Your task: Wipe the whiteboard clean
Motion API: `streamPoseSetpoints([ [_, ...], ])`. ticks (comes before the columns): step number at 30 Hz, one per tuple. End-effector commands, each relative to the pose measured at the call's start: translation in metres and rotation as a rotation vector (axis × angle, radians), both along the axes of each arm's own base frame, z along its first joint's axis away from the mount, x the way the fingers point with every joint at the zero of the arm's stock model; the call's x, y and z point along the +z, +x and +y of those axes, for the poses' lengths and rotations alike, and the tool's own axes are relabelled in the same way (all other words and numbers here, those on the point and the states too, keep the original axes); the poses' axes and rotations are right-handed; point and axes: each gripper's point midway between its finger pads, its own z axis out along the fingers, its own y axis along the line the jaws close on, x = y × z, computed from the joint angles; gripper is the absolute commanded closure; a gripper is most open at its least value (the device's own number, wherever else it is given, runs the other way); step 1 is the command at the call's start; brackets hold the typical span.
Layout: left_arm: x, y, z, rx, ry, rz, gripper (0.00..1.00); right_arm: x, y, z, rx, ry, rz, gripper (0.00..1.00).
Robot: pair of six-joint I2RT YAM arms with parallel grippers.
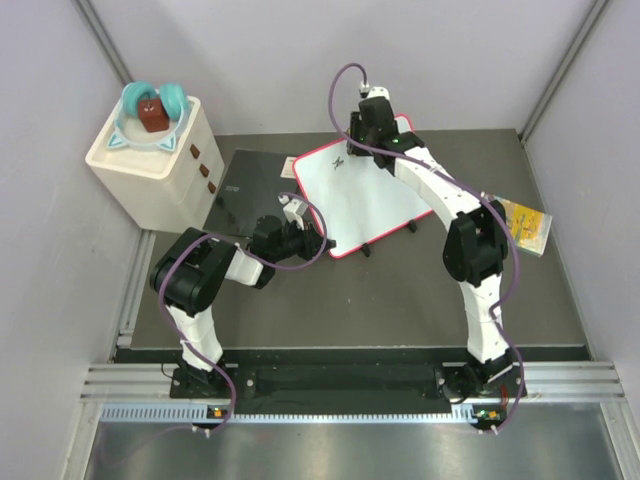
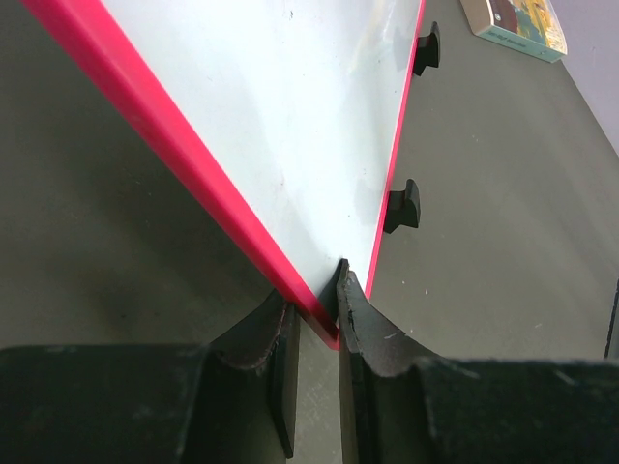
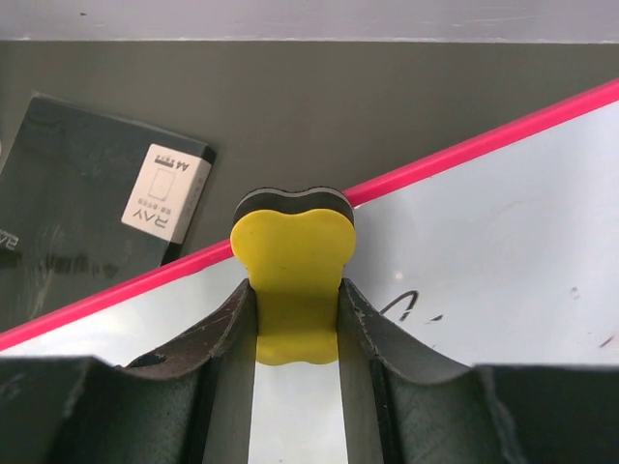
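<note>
The whiteboard [image 1: 355, 200] is white with a thin red frame and small black feet, and lies tilted at mid table. A small black scribble [image 1: 340, 160] shows near its far edge; it also shows in the right wrist view [image 3: 401, 304]. My left gripper [image 1: 308, 238] is shut on the board's near-left corner [image 2: 324, 314], one jaw on each side of the red frame. My right gripper [image 1: 372, 128] is shut on a yellow eraser [image 3: 292, 280] with a black pad, held on the board's far edge near the scribble.
A dark grey flat slab [image 1: 245, 190] with a white label [image 3: 164, 193] lies left of the board. A cream drawer box [image 1: 150, 160] with a teal toy on top stands at far left. A yellow packet [image 1: 525, 225] lies at the right.
</note>
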Motion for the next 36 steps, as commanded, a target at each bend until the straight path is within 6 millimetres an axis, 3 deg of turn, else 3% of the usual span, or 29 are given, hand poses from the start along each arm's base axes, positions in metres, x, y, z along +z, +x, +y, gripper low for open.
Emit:
streamPoseSetpoints([
  [1, -0.033, -0.005, 0.009, 0.003, 0.152, -0.001, 1.0, -0.007, 0.021, -0.049, -0.154, -0.013, 0.004, 1.0],
  [2, -0.033, -0.005, 0.01, 0.006, 0.153, -0.001, 1.0, -0.011, 0.024, -0.063, -0.178, -0.01, 0.013, 1.0],
  [6, -0.032, -0.004, 0.01, 0.006, 0.152, -0.003, 1.0, -0.01, 0.028, -0.085, -0.215, 0.006, 0.011, 1.0],
  [12, -0.032, -0.005, 0.009, 0.005, 0.152, -0.003, 1.0, -0.019, 0.026, -0.086, -0.2, 0.013, 0.033, 1.0],
  [18, -0.032, -0.004, 0.009, 0.004, 0.153, -0.004, 1.0, -0.033, 0.012, -0.052, -0.109, 0.041, 0.067, 1.0],
  [26, -0.032, -0.006, 0.009, 0.003, 0.155, -0.004, 1.0, -0.035, -0.019, 0.017, 0.032, 0.045, 0.071, 1.0],
  [36, -0.032, -0.004, 0.008, 0.005, 0.16, -0.008, 1.0, -0.029, -0.041, 0.058, 0.128, 0.082, 0.085, 1.0],
])
